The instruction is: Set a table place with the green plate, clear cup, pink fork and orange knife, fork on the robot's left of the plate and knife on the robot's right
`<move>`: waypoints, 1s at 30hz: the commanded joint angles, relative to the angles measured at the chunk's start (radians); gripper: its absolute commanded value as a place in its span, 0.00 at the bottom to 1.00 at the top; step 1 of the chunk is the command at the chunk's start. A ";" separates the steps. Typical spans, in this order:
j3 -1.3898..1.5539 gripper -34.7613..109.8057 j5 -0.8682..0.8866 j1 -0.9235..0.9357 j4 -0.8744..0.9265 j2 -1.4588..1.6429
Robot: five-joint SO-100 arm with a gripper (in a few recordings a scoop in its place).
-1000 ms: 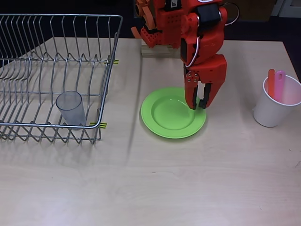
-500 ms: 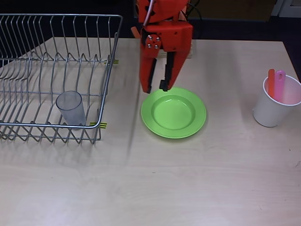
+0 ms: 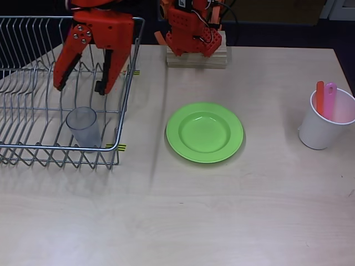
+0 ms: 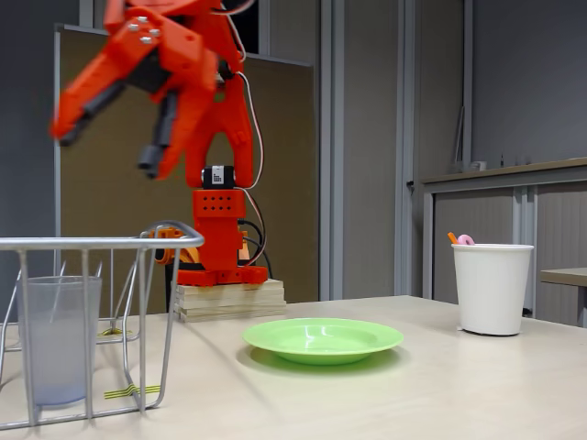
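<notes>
A: Where's the clear cup point(image 3: 83, 126)?

B: Standing upright inside the wire rack point(image 3: 33, 88), by the rack's near rail. The green plate point(image 3: 204, 132) lies on the bench point(image 3: 222, 210) to the right of the rack in the overhead view, with nothing on it.

A: What changed?

B: A second ago the hand point(image 3: 79, 86) hung over the plate's right rim; now it has swung across and sits above the rack, just behind the cup, fingers partly open and holding nothing. I'd say the plate is placed and the cup is next.

A: And the cutlery?

B: The pink fork point(image 3: 330, 100) and orange knife point(image 3: 320, 98) stand in the white cup point(image 3: 324, 124), far right of the rack.

A: Any difference between views?

B: The overhead view lines the hand up behind the cup. The fixed view shows the hand point(image 4: 103, 99) well above the rack's top rail, blurred with motion.
</notes>
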 commanded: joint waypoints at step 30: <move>0.061 0.58 -0.698 0.117 -0.026 -0.265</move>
